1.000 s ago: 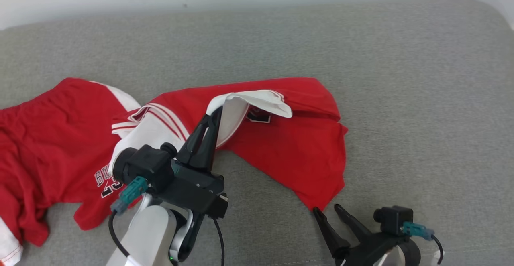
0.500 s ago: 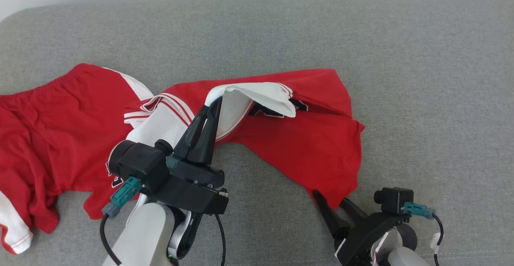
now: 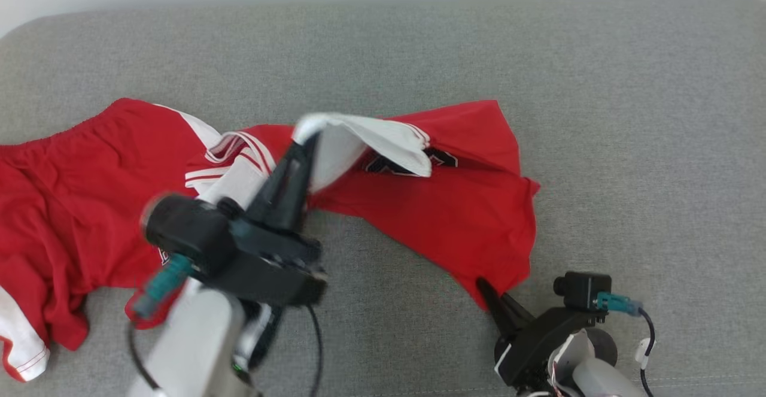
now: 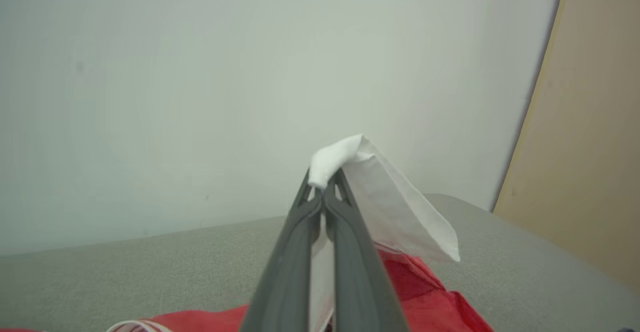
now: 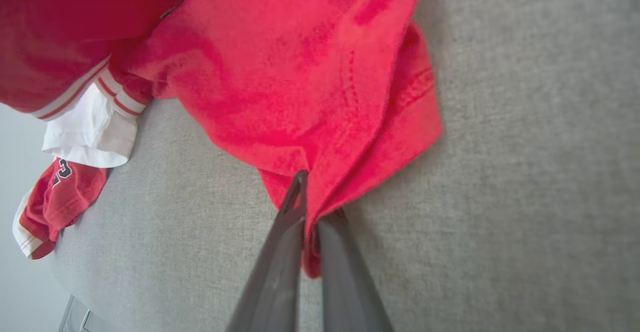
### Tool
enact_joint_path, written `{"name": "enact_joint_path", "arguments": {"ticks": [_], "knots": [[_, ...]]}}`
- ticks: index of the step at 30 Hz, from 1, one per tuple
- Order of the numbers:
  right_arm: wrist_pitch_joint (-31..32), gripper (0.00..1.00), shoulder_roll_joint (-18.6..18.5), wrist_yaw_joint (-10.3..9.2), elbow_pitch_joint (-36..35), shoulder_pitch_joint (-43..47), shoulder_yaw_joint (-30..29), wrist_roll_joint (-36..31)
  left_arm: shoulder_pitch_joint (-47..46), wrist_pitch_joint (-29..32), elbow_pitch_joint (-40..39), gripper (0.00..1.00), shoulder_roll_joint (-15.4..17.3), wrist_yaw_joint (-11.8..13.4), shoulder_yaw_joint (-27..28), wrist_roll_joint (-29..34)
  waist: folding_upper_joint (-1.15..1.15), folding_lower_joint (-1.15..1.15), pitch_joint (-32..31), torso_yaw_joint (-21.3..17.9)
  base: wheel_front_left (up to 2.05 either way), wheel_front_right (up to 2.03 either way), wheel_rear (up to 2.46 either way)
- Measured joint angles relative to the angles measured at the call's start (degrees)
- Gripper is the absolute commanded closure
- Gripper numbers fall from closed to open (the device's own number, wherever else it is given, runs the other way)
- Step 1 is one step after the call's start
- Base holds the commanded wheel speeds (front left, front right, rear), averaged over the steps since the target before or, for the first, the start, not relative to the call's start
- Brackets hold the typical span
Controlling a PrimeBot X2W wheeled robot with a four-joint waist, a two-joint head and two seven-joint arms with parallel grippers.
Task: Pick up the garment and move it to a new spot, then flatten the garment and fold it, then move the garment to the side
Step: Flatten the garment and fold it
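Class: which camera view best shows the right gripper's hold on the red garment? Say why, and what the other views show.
Right wrist view: the right gripper pinches the garment at a red corner, close and sharp. The head view shows that pinch small; the left wrist view catches some red cloth.

Head looks down; close wrist views share garment (image 3: pixel 467 223)

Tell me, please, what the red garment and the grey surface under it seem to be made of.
The red garment looks like soft knit cloth, perhaps cotton jersey, with a matte finish: it drapes and creases, and the right wrist view shows a stitched seam. The grey surface looks like woven upholstery fabric, matte, with a fine flecked weave; its rounded edge suggests padding.
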Motion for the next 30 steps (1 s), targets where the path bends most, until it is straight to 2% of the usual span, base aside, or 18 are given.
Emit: {"name": "enact_joint_path", "arguments": {"ticks": [3, 8, 15, 20, 25, 30], "knots": [[-1.23, 1.0, -0.32, -0.02, -0.33, -1.31, -0.51, 0.46, -2.99, -0.16, 0.07, 1.0, 2.16, -0.52, 1.77, -0.62, 0.0, 0.0, -0.53, -0.44, 0.0, 0.0, 0.0], [-4.63, 1.0, -3.7, -0.02, -3.48, -6.98, -2.56, 0.76, -10.17, 0.73, 1.97, 1.0, 6.76, -1.26, 5.14, -4.43, 0.0, 0.01, -1.49, -1.64, 0.0, 0.0, 0.0], [-8.58, 1.0, -8.35, -0.02, -8.18, -14.8, -4.28, 1.41, -20.94, 5.3, 8.12, 1.0, 10.11, -1.94, 5.27, -15.78, 0.0, 0.01, -2.72, -3.54, 0.0, 0.0, 0.0], [-11.94, 1.0, -11.55, -0.02, -10.73, -19.84, -7.14, 1.18, -26.46, 5.56, 6.21, 1.0, 12.96, -1.91, 6.43, -20.12, 0.0, 0.01, -3.41, -4.79, 0.0, 0.0, 0.0], [-12.84, 1.0, -14.86, -0.02, -11.14, -18.37, -9.1, -1.3, -25.01, 5.17, 5.33, 1.0, 14.56, -1.92, 9.1, -23.81, 0.0, 0.0, -3.99, -5.5, 0.0, 0.0, 0.0], [-12.5, 1.0, -15.35, -0.02, -6.28, -4.76, -6.71, -1.27, -9.2, 7.99, 6.43, 1.0, 15.28, -1.91, 6.81, -24.23, 0.01, 0.0, -3.69, -4.96, 0.0, 0.0, 0.0]]}}
